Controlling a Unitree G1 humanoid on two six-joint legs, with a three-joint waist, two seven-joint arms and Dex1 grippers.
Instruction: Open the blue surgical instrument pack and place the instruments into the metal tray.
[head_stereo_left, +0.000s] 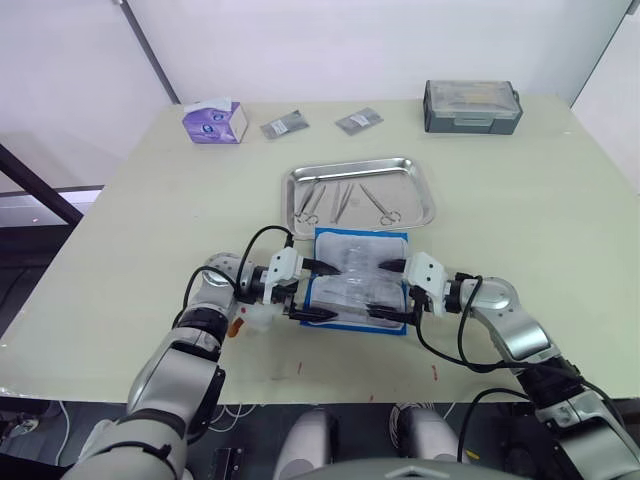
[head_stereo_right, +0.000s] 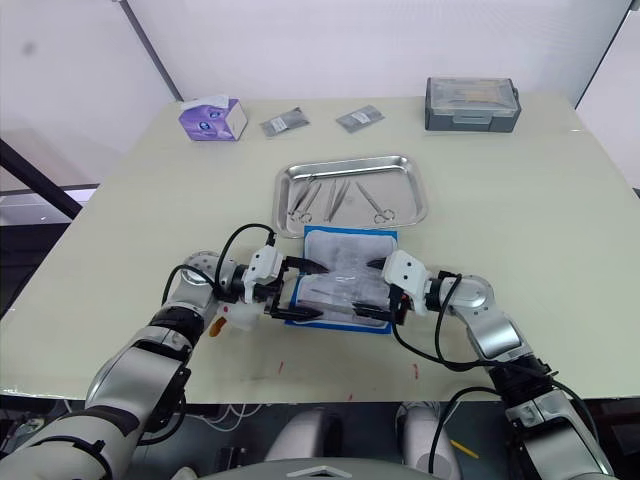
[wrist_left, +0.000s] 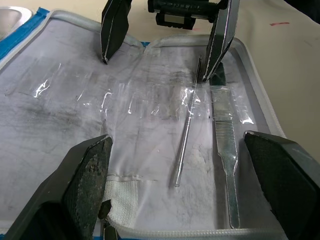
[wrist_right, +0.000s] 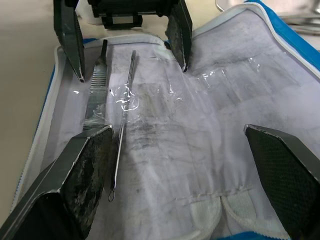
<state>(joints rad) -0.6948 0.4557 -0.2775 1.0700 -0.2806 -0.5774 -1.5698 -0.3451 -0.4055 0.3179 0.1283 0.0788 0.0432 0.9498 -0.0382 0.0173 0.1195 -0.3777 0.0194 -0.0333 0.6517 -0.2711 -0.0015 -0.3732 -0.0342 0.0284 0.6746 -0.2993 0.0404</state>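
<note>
The blue surgical instrument pack (head_stereo_left: 356, 252) lies open on the table just in front of the metal tray (head_stereo_left: 427, 200), pale lining up. Several silver instruments (head_stereo_left: 338, 200) lie in the tray. Two more stay in the pack's clear pockets: a thin probe (wrist_left: 183, 145) and a flat handle (wrist_left: 224, 142). My left gripper (head_stereo_left: 318, 291) and right gripper (head_stereo_left: 388, 291) face each other over the lining, both open with nothing between their fingers. The right gripper's lower finger (wrist_left: 218, 42) hangs just above the tips of those two tools.
At the table's back stand a purple tissue box (head_stereo_left: 214, 122), two grey foil packets (head_stereo_left: 285, 124) (head_stereo_left: 358, 121) and a dark grey plastic box (head_stereo_left: 472, 107). The table's front edge runs close below both arms.
</note>
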